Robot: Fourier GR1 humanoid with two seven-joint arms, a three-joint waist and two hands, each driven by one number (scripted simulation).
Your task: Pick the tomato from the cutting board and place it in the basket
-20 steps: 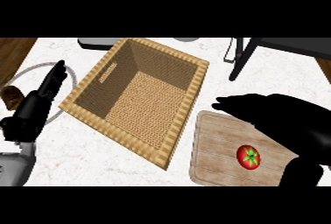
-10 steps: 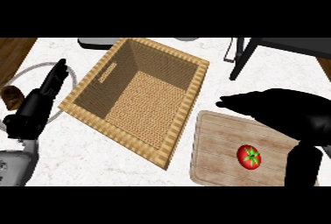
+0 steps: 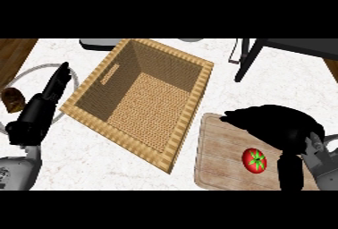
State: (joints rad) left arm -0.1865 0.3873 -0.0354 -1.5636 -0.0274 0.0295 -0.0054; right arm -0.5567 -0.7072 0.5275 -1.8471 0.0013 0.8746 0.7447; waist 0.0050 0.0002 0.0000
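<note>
The right hand is hovering over the far part of the board, fingers curled downward and holding nothing; the tomato is lying on the board just below and toward the robot from the palm, apart from the fingers; the step in hand is, by my judgement, the approach to the pick, with the grasp not yet made; the next move is calling for the hand to drop and draw back over the tomato, the thumb and fingers closing round it, before a lift and a carry leftward over the rim of the basket, which is sitting just to the left of the hand, its near corner close beside the board.

The left hand is resting at the left of the tabletop, fingers straight and pressed together, pointing away from the robot.

The tomato is looking round, smooth and red with a green star-shaped stem; the board is showing pale planked wood with rounded corners; the basket is a deep, square, woven thing with a thick light rim and a slot handle in one wall; the tabletop is looking like white marble.
</note>
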